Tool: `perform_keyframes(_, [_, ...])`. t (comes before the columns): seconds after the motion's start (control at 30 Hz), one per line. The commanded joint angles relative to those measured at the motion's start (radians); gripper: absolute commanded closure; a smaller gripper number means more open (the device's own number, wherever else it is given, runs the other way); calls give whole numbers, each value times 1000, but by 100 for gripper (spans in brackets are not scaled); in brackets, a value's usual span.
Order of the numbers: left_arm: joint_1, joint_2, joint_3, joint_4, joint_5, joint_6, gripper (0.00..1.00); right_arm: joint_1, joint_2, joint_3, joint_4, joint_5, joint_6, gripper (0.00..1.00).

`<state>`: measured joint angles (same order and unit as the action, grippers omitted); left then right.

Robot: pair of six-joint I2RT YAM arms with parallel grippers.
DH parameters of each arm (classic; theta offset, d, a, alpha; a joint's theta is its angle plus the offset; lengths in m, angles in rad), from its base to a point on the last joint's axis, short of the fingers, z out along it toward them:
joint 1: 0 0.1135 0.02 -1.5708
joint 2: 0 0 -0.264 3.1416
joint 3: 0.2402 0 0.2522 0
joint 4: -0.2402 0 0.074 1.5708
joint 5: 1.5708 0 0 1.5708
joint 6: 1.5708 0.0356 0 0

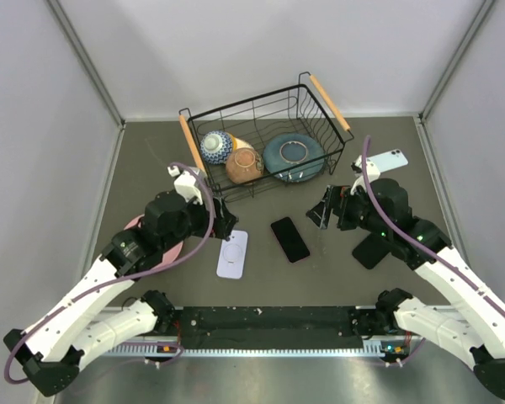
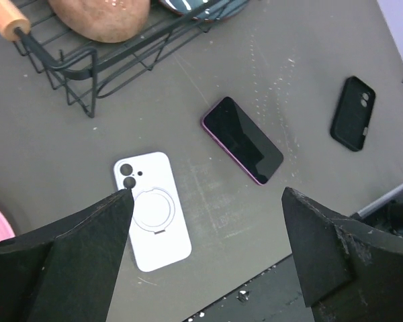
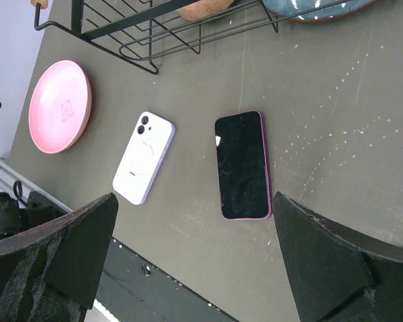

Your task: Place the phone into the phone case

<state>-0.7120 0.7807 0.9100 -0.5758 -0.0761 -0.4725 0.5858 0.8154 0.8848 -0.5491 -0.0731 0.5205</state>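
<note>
The phone (image 1: 289,239) lies screen up on the dark table, a slim black slab with a purple rim; it also shows in the left wrist view (image 2: 242,139) and the right wrist view (image 3: 242,165). The phone case (image 1: 232,254) lies flat to its left, white with a ring mark, apart from the phone; it shows in both wrist views too (image 2: 151,209) (image 3: 143,157). My left gripper (image 1: 223,220) (image 2: 206,196) hovers open and empty above the case's far end. My right gripper (image 1: 324,209) (image 3: 195,199) hovers open and empty to the right of the phone.
A black wire basket (image 1: 265,139) with bowls stands at the back centre. A pale blue phone (image 1: 389,160) lies at the back right. Another black handset (image 1: 372,250) (image 2: 352,113) lies under my right arm. A pink plate (image 3: 59,105) sits left of the case.
</note>
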Motion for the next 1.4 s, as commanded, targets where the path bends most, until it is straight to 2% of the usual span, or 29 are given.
perform_keyframes(0.0, [2,63,-2,-1,-88,2,3,-9,2,14,11,6,4,1])
perform_keyframes(0.1, [0,176,10,-79,-96,0,2,-9,2,11,12,-1,7,1])
perform_keyframes(0.33, [-44,429,16,-148,-56,6,1,-10,-30,-47,35,1,-8,1])
perform_keyframes(0.47, [-73,586,38,-171,-96,6,1,-9,-58,-67,60,-19,-25,1])
perform_keyframes(0.6, [-73,653,29,-150,-82,-2,1,-10,-110,-93,109,-77,-62,1])
perform_keyframes(0.8, [-73,716,0,-90,-51,-15,4,-9,-168,-126,141,-68,-86,1])
perform_keyframes(1.0, [-76,759,-31,-36,-4,-12,5,-9,-157,-141,146,-70,-77,1])
perform_keyframes(1.2, [-90,782,-42,-30,-31,0,14,-10,-159,-144,149,-76,-63,1])
perform_keyframes(1.37, [-92,757,-66,-4,10,-14,35,-7,-160,-155,152,-83,-39,1])
